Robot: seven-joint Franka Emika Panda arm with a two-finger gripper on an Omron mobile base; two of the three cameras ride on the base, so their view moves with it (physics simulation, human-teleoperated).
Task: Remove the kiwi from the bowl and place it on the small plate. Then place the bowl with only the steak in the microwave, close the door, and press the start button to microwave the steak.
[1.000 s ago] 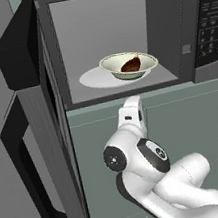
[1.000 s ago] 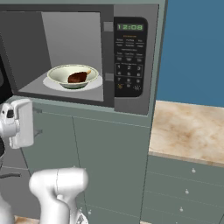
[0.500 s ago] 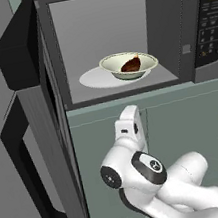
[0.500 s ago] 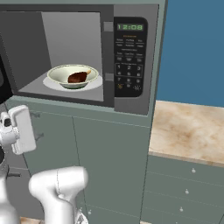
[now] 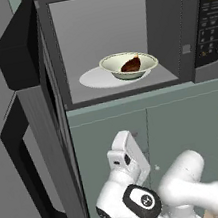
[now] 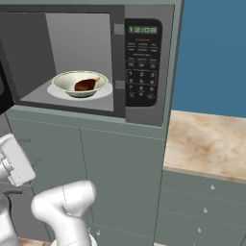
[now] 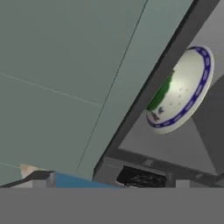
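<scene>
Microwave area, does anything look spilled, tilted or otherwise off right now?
Nothing stands out. The bowl sits upright on the white turntable inside the microwave, with the steak in it and nothing spilled. The microwave door hangs wide open, as expected before closing it.

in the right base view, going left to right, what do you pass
hand → bowl holding the steak → microwave keypad → blue wall above the stone counter

Teal cabinet doors [image 5: 152, 139] stand under the oven, beside a marbled countertop [image 6: 206, 144] and blue wall [image 6: 214, 53].
</scene>
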